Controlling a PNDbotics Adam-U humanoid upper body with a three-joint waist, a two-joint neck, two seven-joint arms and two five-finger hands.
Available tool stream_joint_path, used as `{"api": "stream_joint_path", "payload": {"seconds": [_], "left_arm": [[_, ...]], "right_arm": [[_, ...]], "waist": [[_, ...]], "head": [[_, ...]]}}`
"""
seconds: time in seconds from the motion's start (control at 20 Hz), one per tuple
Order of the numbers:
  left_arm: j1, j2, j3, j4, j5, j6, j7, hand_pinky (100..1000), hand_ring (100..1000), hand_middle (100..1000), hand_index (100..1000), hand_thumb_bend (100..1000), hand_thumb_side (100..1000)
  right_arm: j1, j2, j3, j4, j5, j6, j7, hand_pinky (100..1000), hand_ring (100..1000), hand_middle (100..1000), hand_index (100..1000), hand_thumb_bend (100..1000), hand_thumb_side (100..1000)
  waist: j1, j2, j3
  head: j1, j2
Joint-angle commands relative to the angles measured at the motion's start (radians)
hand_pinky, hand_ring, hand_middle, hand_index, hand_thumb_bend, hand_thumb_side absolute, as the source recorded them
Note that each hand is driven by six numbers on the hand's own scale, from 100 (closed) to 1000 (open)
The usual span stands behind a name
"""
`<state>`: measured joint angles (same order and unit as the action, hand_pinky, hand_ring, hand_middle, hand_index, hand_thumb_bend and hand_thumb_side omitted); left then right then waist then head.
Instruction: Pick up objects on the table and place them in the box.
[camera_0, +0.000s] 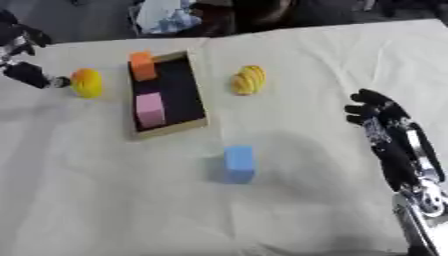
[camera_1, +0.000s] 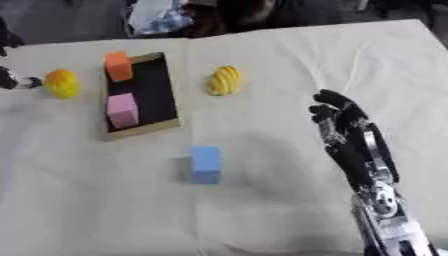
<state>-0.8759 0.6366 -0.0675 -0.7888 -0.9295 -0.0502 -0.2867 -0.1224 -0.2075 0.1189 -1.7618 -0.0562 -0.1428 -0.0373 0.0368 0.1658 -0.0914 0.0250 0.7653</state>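
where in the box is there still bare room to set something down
Inside the box, the dark strip along its right wall, beside the orange block and the pink block, is free. The left side, where both blocks sit, is crowded.

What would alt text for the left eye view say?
A shallow box on a cloth-covered table holds an orange block and a pink block. Outside lie a blue block and two yellow objects; the right hand hovers nearby.
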Motion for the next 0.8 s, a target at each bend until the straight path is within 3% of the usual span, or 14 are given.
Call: {"api": "stream_joint_path", "payload": {"seconds": [0.05,0.4,0.55,0.8], "left_arm": [[-0.029,0.003,0.037,0.062,-0.050,-0.010,0.054,749,710,751,845,576,320],[-0.032,-0.012,0.050,0.120,-0.081,-0.022,0.130,749,710,751,845,576,320],[-0.032,-0.029,0.080,0.136,-0.065,0.007,0.164,731,687,735,834,617,364],[-0.030,-0.056,0.073,0.164,-0.038,0.034,0.237,726,681,731,832,633,394]], "right_arm": [[-0.008,-0.013,0.002,-0.010,-0.007,-0.001,0.004,793,781,784,844,100,520],[-0.010,-0.014,0.003,-0.011,-0.008,-0.001,0.006,793,781,784,844,100,520],[-0.016,-0.016,0.007,-0.012,-0.009,-0.001,0.009,794,781,784,844,100,522],[-0.020,-0.017,0.011,-0.013,-0.010,-0.001,0.013,794,782,784,844,100,523]], "waist": [[0.005,-0.021,-0.005],[0.005,-0.019,-0.011],[0.002,-0.006,-0.033],[0.003,0.001,-0.046]], "head": [[0.006,0.005],[0.007,0.005],[0.016,0.005],[0.021,0.005]]}}
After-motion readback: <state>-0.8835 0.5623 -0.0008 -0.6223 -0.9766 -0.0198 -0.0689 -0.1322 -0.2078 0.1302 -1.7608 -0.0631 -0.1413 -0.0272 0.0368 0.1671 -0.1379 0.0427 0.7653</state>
